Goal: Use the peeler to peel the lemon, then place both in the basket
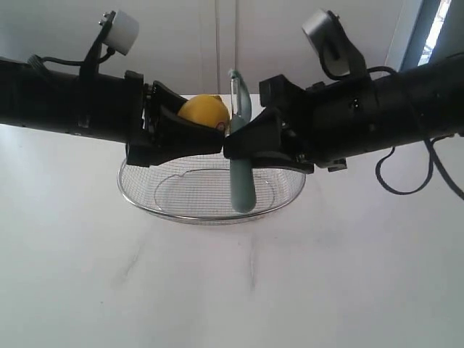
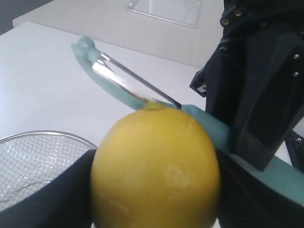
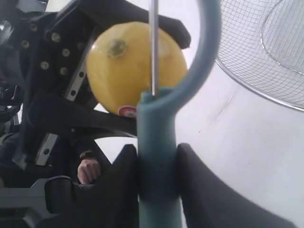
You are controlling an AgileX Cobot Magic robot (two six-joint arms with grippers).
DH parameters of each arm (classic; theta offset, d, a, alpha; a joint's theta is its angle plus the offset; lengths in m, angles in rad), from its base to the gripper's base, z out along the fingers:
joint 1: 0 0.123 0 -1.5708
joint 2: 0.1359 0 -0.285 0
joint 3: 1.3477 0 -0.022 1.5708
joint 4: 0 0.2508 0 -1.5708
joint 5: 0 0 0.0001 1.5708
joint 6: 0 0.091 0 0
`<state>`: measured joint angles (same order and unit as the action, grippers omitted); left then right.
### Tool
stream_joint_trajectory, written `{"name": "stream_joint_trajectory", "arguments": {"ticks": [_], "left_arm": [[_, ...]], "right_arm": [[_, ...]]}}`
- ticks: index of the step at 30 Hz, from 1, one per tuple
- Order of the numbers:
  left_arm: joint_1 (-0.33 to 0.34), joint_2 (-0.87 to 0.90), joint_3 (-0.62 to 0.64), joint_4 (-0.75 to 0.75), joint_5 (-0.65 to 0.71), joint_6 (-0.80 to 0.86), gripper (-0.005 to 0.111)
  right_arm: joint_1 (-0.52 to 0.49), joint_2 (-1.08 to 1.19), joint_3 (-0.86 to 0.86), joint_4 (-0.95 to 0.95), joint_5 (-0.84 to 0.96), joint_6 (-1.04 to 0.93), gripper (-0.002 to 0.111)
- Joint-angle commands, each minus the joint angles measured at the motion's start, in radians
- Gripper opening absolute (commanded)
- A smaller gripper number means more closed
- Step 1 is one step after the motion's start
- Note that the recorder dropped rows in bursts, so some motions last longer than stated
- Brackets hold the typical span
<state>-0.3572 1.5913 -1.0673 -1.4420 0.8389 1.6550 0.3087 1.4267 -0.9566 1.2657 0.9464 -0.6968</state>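
left claw squeezes the lemon. right claw squeezes the peeler, blade against it. no skin looks off yet. basket under both claws comes later.

bright, even light; soft close-up blur

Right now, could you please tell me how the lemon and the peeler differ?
The lemon is round and yellow; the peeler is slim and teal. The lemon sits in the left gripper, the peeler in the right gripper. Both are held close together off the table, near the basket.
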Motion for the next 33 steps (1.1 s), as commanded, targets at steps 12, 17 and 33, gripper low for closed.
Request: {"name": "stream_joint_trajectory", "arguments": {"ticks": [12, 17, 33], "left_arm": [[-0.005, -0.005, -0.004, -0.035, 0.019, 0.011, 0.0], [-0.005, -0.005, -0.004, -0.053, 0.025, 0.023, 0.0], [-0.005, -0.005, -0.004, -0.053, 0.022, 0.026, 0.0]], "right_arm": [[-0.001, -0.012, 0.074, -0.076, -0.031, 0.047, 0.0], [-0.001, 0.02, 0.075, -0.037, 0.002, 0.026, 0.0], [-0.001, 0.1, 0.075, 0.113, 0.103, -0.102, 0.0]]}}
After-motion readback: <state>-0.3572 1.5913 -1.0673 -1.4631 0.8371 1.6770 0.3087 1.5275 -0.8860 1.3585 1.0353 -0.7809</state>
